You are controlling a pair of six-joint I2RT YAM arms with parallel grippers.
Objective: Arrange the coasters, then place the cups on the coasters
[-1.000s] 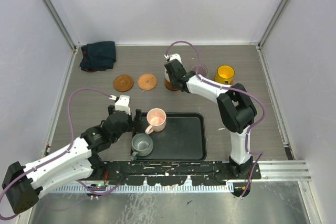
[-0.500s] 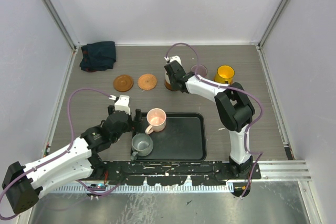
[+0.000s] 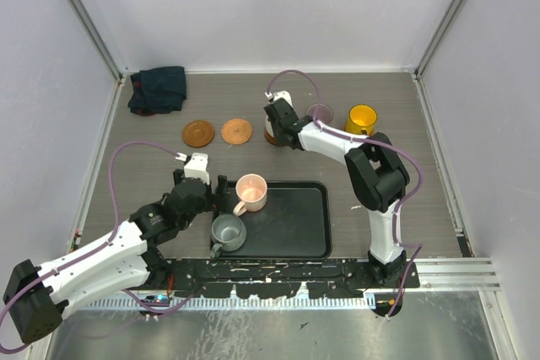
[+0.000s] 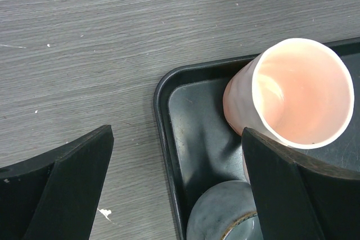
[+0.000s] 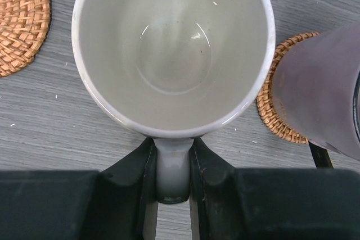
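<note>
My right gripper is shut on the handle of the cream-white cup, which is upright. In the top view a brown coaster shows just under this gripper; I cannot tell whether the cup rests on it. The mauve cup stands on a woven coaster to its right, with the yellow cup beyond. Two bare coasters lie to the left. My left gripper is open over the tray's left rim, beside the pink cup and the grey-green cup.
The black tray sits in front of the arm bases and holds the pink and grey-green cups. A dark folded cloth lies in the far left corner. White walls with metal rails close the table on three sides.
The right arm has shifted slightly with the cream-white cup still in its grip. The left arm has not moved.
</note>
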